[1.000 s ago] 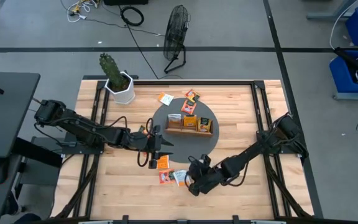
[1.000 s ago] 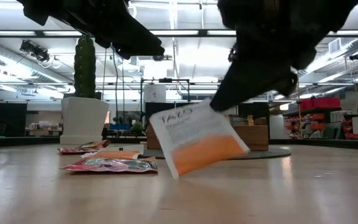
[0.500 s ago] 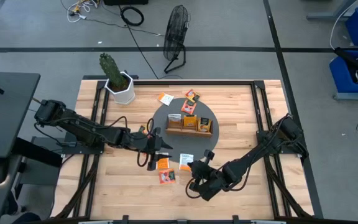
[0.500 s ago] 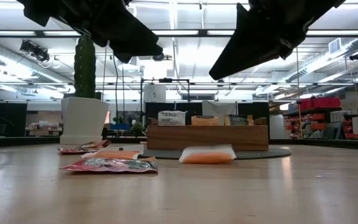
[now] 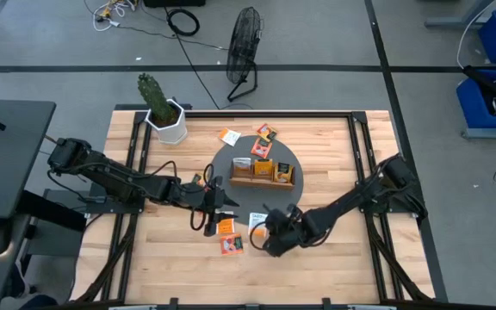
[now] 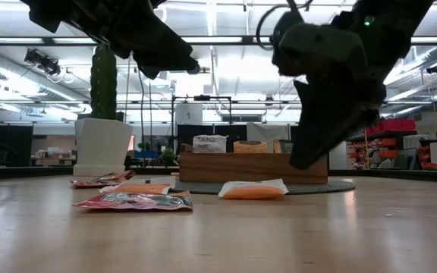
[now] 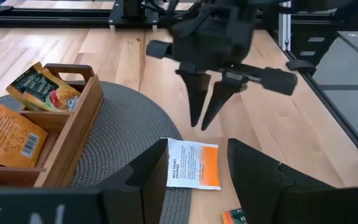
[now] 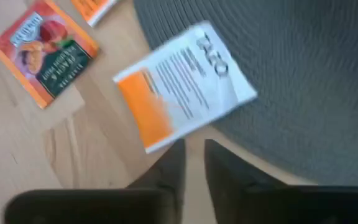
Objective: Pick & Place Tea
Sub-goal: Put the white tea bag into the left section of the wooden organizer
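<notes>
So right now the white-and-orange sachet (image 7: 193, 164) is lying flat, half on the edge of the round grey mat (image 5: 236, 205) and half on the wood, a bit below centre in the high view, just short of the wooden tray (image 5: 262, 177). My right gripper (image 7: 205, 116) is hovering right above it, empty, fingers pointing down with only a narrow gap between them, not holding anything. The left gripper (image 5: 217, 200) is parked just left of the mat with its fingers spread and nothing in them. If I'm going to get this one into the tray, I reckon the trick is to open wider first, then come down over the short edge hanging off the mat, since that lip should give a finger something to get under. A flat packet will probably just slide if I pinch from dead centre. Two more sachets (image 5: 228, 236) sit near, lower left, so I'd keep clear of those.
</notes>
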